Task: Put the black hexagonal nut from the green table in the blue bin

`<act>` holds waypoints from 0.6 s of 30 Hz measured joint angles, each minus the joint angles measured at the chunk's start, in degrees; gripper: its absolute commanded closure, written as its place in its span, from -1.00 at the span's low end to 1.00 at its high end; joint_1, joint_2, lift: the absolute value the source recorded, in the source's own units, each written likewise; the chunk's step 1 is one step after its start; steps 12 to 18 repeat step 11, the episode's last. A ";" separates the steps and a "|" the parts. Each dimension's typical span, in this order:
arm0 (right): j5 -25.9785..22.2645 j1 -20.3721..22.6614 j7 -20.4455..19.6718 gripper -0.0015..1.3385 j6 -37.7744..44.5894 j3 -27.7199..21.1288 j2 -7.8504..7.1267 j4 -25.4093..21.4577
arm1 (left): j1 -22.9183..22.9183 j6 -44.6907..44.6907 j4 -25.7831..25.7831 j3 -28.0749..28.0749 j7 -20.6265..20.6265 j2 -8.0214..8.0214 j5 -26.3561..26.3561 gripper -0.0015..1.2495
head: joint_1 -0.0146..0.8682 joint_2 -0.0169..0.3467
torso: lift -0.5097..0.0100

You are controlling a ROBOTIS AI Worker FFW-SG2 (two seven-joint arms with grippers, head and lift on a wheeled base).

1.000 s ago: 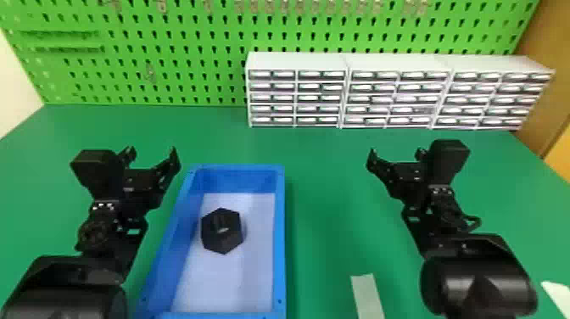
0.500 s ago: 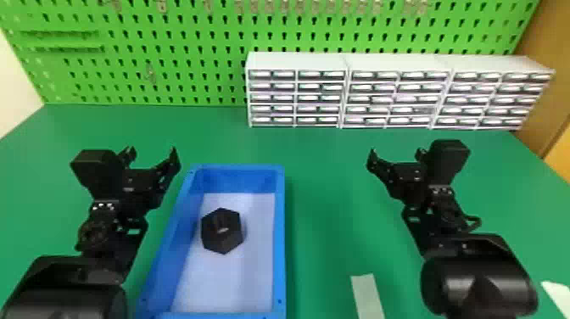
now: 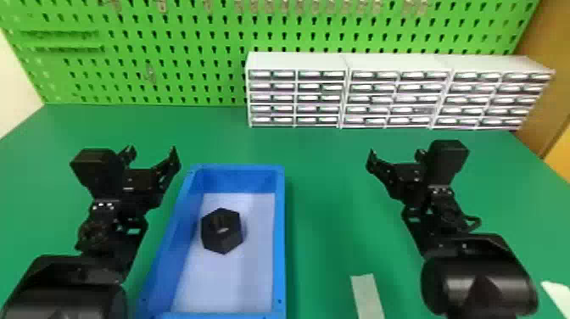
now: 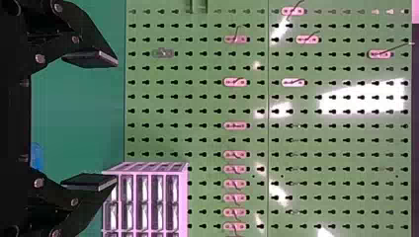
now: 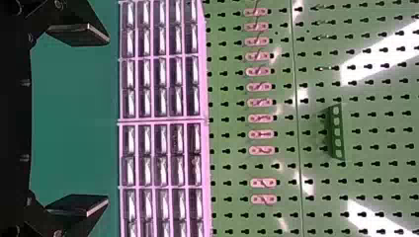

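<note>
While the nut (image 3: 221,231) lies in the bin (image 3: 280,246), nearer its far edge, the left hand (image 3: 151,150) and right hand (image 3: 395,153) stand wide and empty.

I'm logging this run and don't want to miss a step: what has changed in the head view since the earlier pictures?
Nothing has visibly changed. The black hexagonal nut lies in the blue bin as before, and the left gripper and right gripper stay open and empty.
</note>
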 measured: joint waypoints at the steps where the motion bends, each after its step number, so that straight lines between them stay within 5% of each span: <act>1: 0.00 -0.01 0.00 -0.75 0.00 0.00 -0.01 0.00 | 0.00 0.00 0.00 0.00 0.00 0.00 -0.01 -0.33 | 0.59 -0.62 | 0.59; 18: -0.01 0.02 0.00 -0.75 0.10 0.07 -0.05 0.00 | 0.00 0.00 0.00 0.00 0.00 0.00 -0.03 -0.33 | 0.59 -0.62 | 0.59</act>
